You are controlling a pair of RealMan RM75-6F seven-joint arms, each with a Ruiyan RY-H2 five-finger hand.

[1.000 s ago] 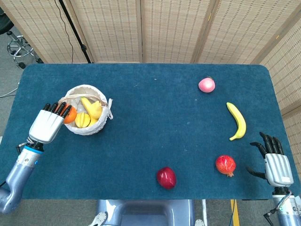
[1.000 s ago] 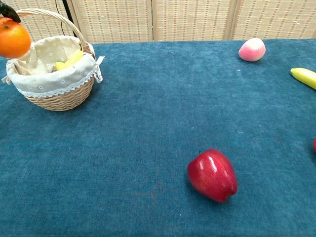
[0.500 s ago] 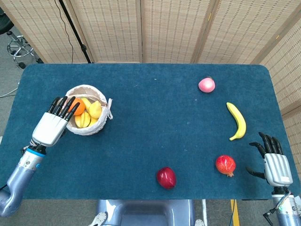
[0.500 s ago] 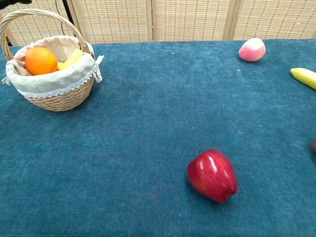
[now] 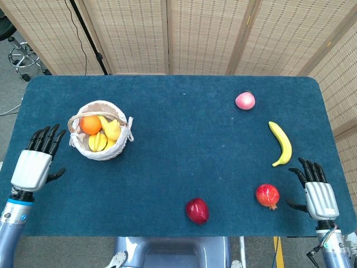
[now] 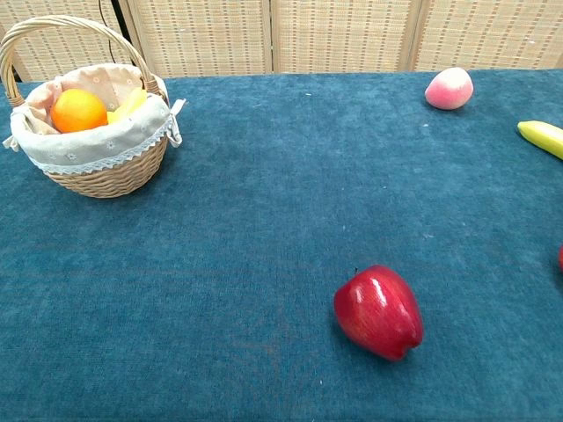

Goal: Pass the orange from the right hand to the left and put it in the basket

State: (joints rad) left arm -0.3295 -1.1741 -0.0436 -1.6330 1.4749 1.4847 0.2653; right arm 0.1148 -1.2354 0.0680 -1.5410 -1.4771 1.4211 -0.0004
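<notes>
Orange [image 5: 90, 124]: lies inside the wicker basket [image 5: 119, 148], against yellow fruit [image 5: 105, 134] whose kind is hard to make out; lining hides its lower part in the chest view.
Left hand [image 5: 34, 165]: beside the basket, apart from it, fingers spread, holding nothing; absent from the chest view.
Right hand [image 5: 319, 195]: at the counter [image 5: 184, 151] edge, fingers spread, empty.
Red apple [image 6: 379, 312], peach [image 5: 245, 100], pomegranate [image 5: 268, 195]: loose on the counter.
Banana [image 6: 542, 136]: cut off by the chest view's edge.
</notes>
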